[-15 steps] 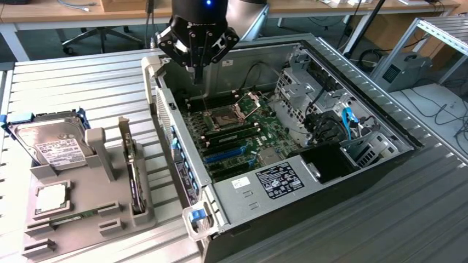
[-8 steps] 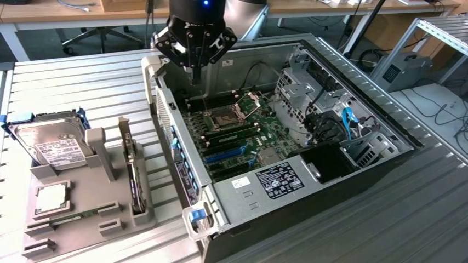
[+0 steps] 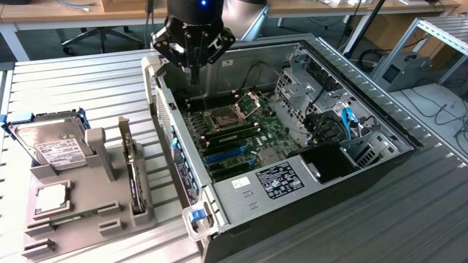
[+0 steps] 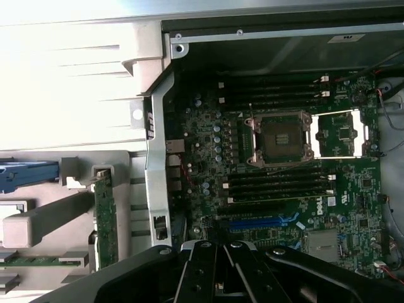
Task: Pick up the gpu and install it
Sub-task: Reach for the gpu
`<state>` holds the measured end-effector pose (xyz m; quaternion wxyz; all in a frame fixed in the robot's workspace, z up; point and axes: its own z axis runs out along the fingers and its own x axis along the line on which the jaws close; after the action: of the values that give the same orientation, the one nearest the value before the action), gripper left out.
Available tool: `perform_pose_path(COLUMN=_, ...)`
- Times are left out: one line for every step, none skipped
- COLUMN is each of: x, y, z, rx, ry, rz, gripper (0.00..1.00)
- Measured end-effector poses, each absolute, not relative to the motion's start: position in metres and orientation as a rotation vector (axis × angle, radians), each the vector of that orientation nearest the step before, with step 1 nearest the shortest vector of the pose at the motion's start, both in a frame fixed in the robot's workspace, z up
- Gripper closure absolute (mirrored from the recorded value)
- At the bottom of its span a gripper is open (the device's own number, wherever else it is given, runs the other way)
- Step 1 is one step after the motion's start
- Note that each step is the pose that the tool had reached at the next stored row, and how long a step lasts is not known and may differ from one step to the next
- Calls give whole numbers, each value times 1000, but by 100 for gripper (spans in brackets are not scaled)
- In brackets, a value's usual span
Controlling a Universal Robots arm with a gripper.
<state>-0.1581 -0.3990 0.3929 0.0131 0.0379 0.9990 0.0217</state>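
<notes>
Gripper [image 3: 194, 78]: fingers pressed together, nothing between them. It hangs pointing down over the far end of the case [image 3: 245, 203], just inside the wall on the exterior view's left. In the wrist view the gripper [image 4: 218, 247] sits above the board [image 4: 284, 208], near the blue slots [image 4: 259, 222].

Gpu [image 3: 131, 167]: not picked up. It stands on edge in a slot of the grey holder [image 3: 91, 219], on the side nearest the case and outside it, well apart from the gripper. The wrist view shows the gpu [image 4: 105, 221] edge-on as a narrow green strip beside the case wall.

Holder: flat on the slatted table [image 3: 87, 82], at the exterior view's left of the case. Other contents:
- hard drive [image 3: 51, 143], silver with white label, leaning in the far bay
- silver square chip [image 3: 51, 197], lying flat in its recess
- memory stick [image 3: 69, 217], narrow and green, near the front edge

Case: lying on its side, open side up.

Board [image 3: 241, 137]: on the case floor, with:
- socket [image 3: 223, 116], its metal frame swung open; wrist view [image 4: 281, 139]
- black memory slots on both sides of the socket
- blue slots [image 3: 223, 155], unoccupied

Blue cable [image 3: 347, 118]: beside the drive cage, at the exterior view's right inside the case.
</notes>
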Motion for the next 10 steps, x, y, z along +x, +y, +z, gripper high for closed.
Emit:
perform_pose_path(x=-159, y=-399, z=393, rx=118, ry=3112, rz=68, gripper=89)
perform_pose_path(x=-159, y=-399, z=393, rx=118, ry=3112, rz=68, gripper=89)
perform_pose_path(x=-160, y=-399, z=393, rx=118, ry=3112, rz=68, gripper=89)
perform_pose_path(x=-160, y=-399, z=393, rx=118, ry=3112, rz=68, gripper=89)
perform_pose_path(x=-161, y=-399, z=393, rx=118, ry=3112, rz=68, gripper=89)
perform_pose_path(x=-161, y=-399, z=393, rx=118, ry=3112, rz=68, gripper=89)
perform_pose_path(x=-161, y=-399, z=393, rx=118, ry=3112, rz=68, gripper=89)
perform_pose_path(x=-162, y=-399, z=393, rx=118, ry=3113, rz=68, gripper=89)
perform_pose_path(x=-162, y=-399, z=393, rx=118, ry=3112, rz=68, gripper=89)
perform_pose_path(x=-162, y=-399, z=393, rx=118, ry=3113, rz=68, gripper=89)
